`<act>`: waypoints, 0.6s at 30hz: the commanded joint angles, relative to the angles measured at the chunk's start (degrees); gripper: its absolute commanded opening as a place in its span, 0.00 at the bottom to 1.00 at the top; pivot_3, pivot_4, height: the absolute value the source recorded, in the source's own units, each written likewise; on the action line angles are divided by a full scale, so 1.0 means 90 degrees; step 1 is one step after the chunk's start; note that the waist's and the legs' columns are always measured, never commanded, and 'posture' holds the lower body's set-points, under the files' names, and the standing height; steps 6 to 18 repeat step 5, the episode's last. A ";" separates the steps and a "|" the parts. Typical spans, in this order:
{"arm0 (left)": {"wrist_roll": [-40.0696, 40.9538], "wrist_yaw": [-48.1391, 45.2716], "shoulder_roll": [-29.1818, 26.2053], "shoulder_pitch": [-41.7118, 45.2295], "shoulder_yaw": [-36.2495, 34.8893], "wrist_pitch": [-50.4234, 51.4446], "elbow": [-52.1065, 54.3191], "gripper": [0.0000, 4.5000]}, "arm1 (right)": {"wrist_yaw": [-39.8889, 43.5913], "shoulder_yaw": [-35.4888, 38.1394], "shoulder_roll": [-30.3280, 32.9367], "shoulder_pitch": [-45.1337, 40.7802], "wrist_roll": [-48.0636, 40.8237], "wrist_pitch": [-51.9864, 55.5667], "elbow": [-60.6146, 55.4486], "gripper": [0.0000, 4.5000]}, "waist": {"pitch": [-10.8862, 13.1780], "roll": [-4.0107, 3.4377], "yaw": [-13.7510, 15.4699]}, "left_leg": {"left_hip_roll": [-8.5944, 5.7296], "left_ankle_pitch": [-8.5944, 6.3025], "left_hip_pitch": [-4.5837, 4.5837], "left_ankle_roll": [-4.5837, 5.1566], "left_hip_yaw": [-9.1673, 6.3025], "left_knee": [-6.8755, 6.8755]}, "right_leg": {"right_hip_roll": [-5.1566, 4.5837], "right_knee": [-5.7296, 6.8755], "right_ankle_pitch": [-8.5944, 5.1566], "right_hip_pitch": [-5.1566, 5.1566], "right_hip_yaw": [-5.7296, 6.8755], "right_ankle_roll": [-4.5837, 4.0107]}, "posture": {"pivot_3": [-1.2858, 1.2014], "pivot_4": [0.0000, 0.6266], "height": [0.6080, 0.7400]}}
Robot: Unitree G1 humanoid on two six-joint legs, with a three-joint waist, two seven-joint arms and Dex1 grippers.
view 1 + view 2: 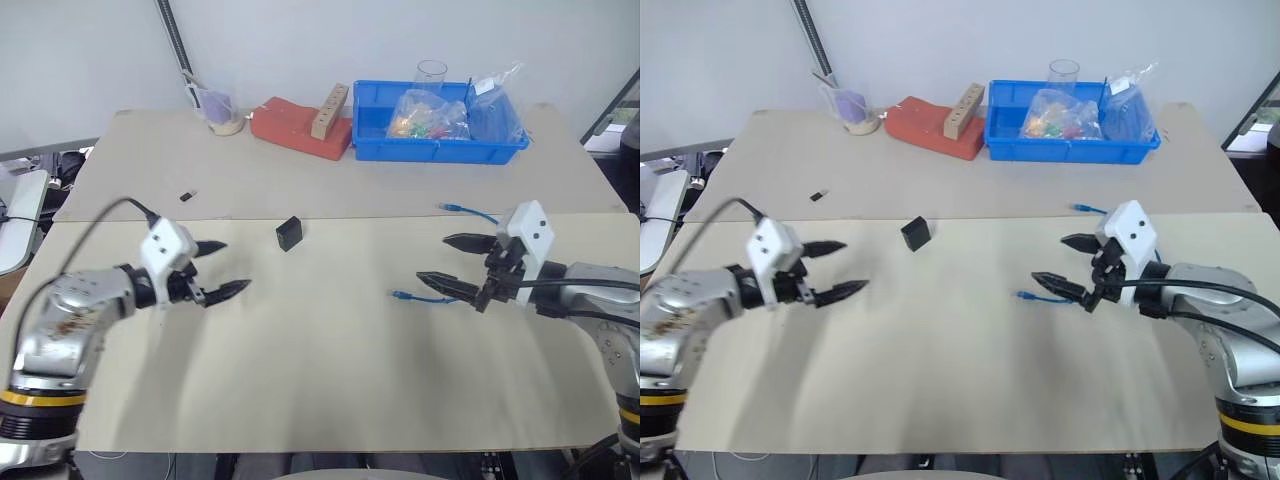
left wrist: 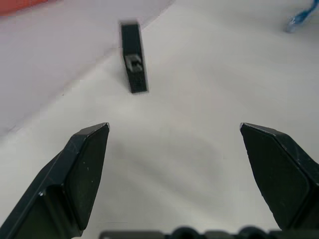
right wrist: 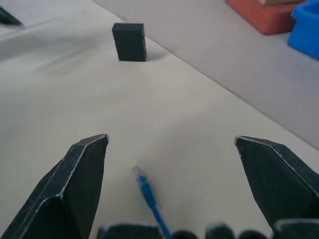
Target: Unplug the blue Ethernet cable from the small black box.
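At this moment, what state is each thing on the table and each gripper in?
Blue cable: unplugged, lying loose on the table, plug end apart from the box.
Black box: standing on edge, port empty, nothing touching it.
Left gripper: open, holding nothing, above the table.
Right gripper: open, holding nothing, over the cable.
Blue bin: upright at the back, holding plastic bags.

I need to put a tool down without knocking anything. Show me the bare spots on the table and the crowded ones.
Bare: the near half of the table, in front of both grippers, and the stretch between the small black box and the blue Ethernet cable. Crowded: the far edge, with a cup, red block and blue bin.
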State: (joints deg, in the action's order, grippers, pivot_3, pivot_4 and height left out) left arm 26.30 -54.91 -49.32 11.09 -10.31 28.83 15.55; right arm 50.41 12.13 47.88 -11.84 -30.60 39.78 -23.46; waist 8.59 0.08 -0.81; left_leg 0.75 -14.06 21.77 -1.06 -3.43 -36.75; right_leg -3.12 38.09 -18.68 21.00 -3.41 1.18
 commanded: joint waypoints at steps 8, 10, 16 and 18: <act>0.0169 0.0161 0.0002 0.0301 -0.0082 0.0188 0.0069 0.99 | -0.0004 0.0156 0.0071 -0.0165 -0.0049 -0.0207 0.0080 1.00 | 0.0001 0.0002 -0.0007 | 0.0003 0.0000 0.0004 0.0000 0.0003 0.0001 | 0.0005 -0.0001 0.0000 0.0003 -0.0001 0.0000 | 0.52 0.24 1.00; 0.0169 0.0161 0.0002 0.0301 -0.0082 0.0188 0.0069 0.99 | -0.0004 0.0156 0.0071 -0.0165 -0.0049 -0.0207 0.0080 1.00 | 0.0001 0.0002 -0.0007 | 0.0003 0.0000 0.0004 0.0000 0.0003 0.0001 | 0.0005 -0.0001 0.0000 0.0003 -0.0001 0.0000 | 0.52 0.24 1.00; 0.0169 0.0161 0.0002 0.0301 -0.0082 0.0188 0.0069 0.99 | -0.0004 0.0156 0.0071 -0.0165 -0.0049 -0.0207 0.0080 1.00 | 0.0001 0.0002 -0.0007 | 0.0003 0.0000 0.0004 0.0000 0.0003 0.0001 | 0.0005 -0.0001 0.0000 0.0003 -0.0001 0.0000 | 0.52 0.24 1.00; 0.0169 0.0161 0.0002 0.0301 -0.0082 0.0188 0.0069 0.99 | -0.0004 0.0156 0.0071 -0.0165 -0.0049 -0.0207 0.0080 1.00 | 0.0001 0.0002 -0.0007 | 0.0003 0.0000 0.0004 0.0000 0.0003 0.0001 | 0.0005 -0.0001 0.0000 0.0003 -0.0001 0.0000 | 0.52 0.24 1.00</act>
